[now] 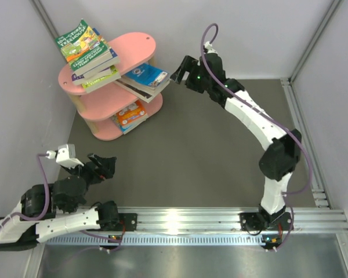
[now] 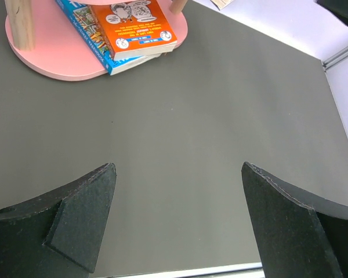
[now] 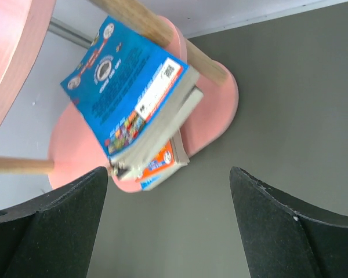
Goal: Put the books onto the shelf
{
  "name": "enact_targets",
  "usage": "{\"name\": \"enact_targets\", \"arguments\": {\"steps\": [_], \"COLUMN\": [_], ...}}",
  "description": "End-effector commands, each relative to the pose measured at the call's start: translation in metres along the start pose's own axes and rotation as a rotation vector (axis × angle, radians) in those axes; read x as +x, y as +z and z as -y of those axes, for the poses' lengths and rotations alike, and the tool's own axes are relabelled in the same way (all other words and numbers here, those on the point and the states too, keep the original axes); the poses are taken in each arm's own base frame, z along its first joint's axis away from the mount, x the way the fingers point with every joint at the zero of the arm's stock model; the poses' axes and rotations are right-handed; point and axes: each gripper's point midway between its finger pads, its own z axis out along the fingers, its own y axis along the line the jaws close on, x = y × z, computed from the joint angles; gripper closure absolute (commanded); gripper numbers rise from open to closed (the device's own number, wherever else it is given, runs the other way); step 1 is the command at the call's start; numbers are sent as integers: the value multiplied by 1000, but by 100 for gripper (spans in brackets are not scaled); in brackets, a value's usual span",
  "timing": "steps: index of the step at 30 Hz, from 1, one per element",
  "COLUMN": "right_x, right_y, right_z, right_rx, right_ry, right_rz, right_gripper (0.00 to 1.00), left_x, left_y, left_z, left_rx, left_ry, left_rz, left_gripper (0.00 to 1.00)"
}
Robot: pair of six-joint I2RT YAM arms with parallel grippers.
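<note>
The pink shelf point(image 1: 140, 46) stands at the far left with books on all three tiers. A stack topped by a green-covered book point(image 1: 81, 41) lies on the top board. A blue book point(image 1: 146, 76) sits on the middle tier and juts over its edge, and an orange book point(image 1: 131, 113) lies on the bottom tier. My right gripper point(image 1: 177, 75) is open just right of the blue book point(image 3: 133, 92), holding nothing point(image 3: 168, 174). My left gripper point(image 1: 109, 167) is open and empty over the dark mat point(image 2: 178, 168), well short of the shelf's bottom board point(image 2: 52, 63) and the orange book point(image 2: 136, 26).
A dark mat point(image 1: 209, 145) covers the table. Grey walls close in on the left, back and right. An aluminium rail point(image 1: 220, 220) with both arm bases runs along the near edge. Pale wooden posts point(image 3: 133, 14) hold the shelf boards apart.
</note>
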Motion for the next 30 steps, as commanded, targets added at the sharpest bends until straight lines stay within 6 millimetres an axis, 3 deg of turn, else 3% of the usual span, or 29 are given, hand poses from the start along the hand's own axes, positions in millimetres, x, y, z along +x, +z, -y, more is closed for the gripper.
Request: {"name": "enact_targets", "arguments": {"steps": [1, 4, 5, 10, 12, 14, 19, 20, 21, 23, 25, 30], "right_x": [-30, -24, -18, -1, 18, 27, 42, 44, 45, 47, 48, 53], "right_y": [-64, -110, -137, -211, -217, -231, -260, -263, -265, -275, -282, -289], "right_z": [-31, -44, -50, -41, -25, -13, 5, 9, 13, 21, 27, 34], "right_rx": [-85, -217, -302, -408, -399, -391, -389, -382, -369, -348, -331, -321], "right_ry": [-97, -205, -235, -324, -332, -341, -382, -389, -391, -399, -405, -404], "right_rz": [116, 156, 175, 233, 205, 209, 217, 221, 228, 236, 244, 243], "right_gripper": [15, 11, 9, 2, 1, 1, 0, 0, 0, 0, 0, 0], "left_x": [-2, 0, 3, 16, 15, 20, 28, 22, 33, 24, 29, -8], "left_y": [3, 5, 6, 21, 29, 41, 68, 76, 85, 106, 123, 155], "left_z": [0, 5, 8, 25, 32, 59, 98, 102, 113, 103, 98, 59], "left_rx": [-26, -26, -24, -104, -128, -94, -51, -53, -6, -55, -58, -159], "left_ry": [21, 45, 62, 234, 286, 304, 489, 517, 545, 555, 557, 435], "left_rz": [15, 9, 1, -32, -11, 9, 46, 63, 17, -3, -55, 2], "left_gripper": [6, 5, 5, 1, 1, 1, 1, 1, 1, 1, 1, 1]}}
